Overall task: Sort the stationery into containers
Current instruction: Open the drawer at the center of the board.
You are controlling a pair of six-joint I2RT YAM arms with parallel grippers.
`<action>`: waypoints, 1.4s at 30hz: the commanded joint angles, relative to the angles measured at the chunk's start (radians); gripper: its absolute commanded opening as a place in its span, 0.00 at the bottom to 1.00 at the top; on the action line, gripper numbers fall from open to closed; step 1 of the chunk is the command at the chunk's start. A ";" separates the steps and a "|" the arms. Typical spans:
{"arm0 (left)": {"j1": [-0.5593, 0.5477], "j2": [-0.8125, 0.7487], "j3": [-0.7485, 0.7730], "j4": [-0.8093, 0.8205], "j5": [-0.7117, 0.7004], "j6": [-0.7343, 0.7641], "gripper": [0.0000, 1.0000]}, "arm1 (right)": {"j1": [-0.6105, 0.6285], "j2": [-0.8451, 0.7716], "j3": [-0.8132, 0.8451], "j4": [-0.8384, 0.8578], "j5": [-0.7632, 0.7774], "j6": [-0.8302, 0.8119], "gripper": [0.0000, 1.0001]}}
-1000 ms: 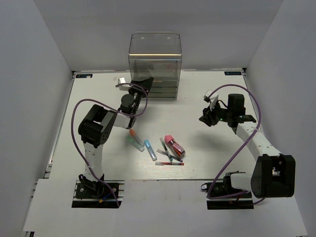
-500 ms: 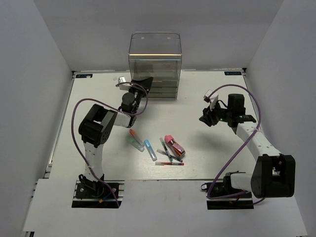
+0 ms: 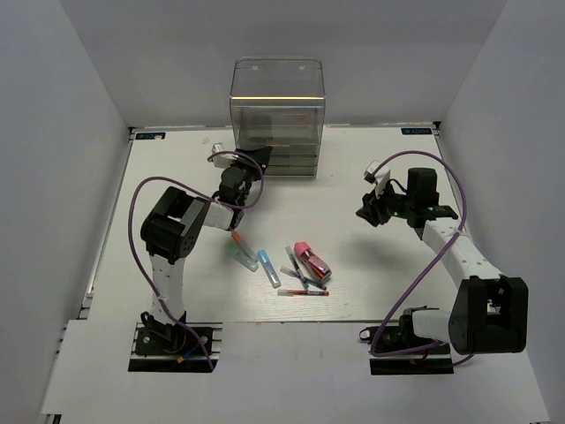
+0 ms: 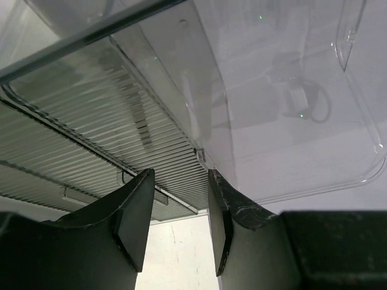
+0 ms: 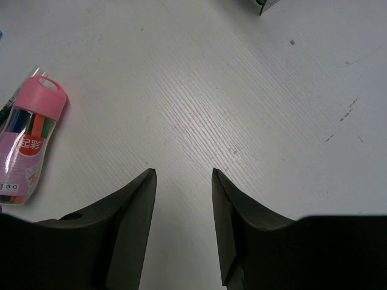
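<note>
The stationery lies mid-table: an orange-capped marker point(image 3: 237, 238), a teal one point(image 3: 244, 257), a blue one point(image 3: 270, 268), dark pens point(image 3: 300, 275), a thin red pen point(image 3: 303, 292) and a chunky pink-and-red pack point(image 3: 311, 258), which also shows in the right wrist view point(image 5: 29, 145). The transparent drawer box point(image 3: 276, 110) stands at the back. My left gripper point(image 3: 253, 161) is open and empty, right at the lower left front of the drawers; its wrist view shows the ribbed drawer fronts point(image 4: 91, 139) just beyond the left gripper point(image 4: 179, 181). My right gripper point(image 3: 369, 212) is open and empty over bare table point(image 5: 183, 172).
White walls enclose the table on three sides. The arm bases sit at the near edge. Purple cables loop beside each arm. A front corner of the drawer box shows at the top edge of the right wrist view.
My left gripper has dropped and moved in closer to the lower drawers' front. The right arm and the stationery have not moved.
</note>
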 commanded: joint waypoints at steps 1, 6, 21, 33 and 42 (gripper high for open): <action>-0.001 -0.019 0.003 0.002 -0.028 -0.012 0.51 | 0.005 -0.009 -0.014 0.025 0.001 -0.011 0.48; -0.001 0.003 0.012 0.034 -0.037 -0.023 0.51 | 0.003 -0.009 -0.015 0.024 0.001 -0.012 0.48; -0.001 0.041 0.030 0.123 -0.046 -0.061 0.51 | 0.005 -0.009 -0.015 0.025 0.002 -0.014 0.48; -0.001 0.084 0.089 0.102 -0.066 -0.113 0.42 | 0.003 -0.009 -0.017 0.025 0.005 -0.015 0.48; -0.001 0.104 0.089 0.130 -0.085 -0.144 0.15 | 0.003 -0.006 -0.020 0.025 0.008 -0.019 0.48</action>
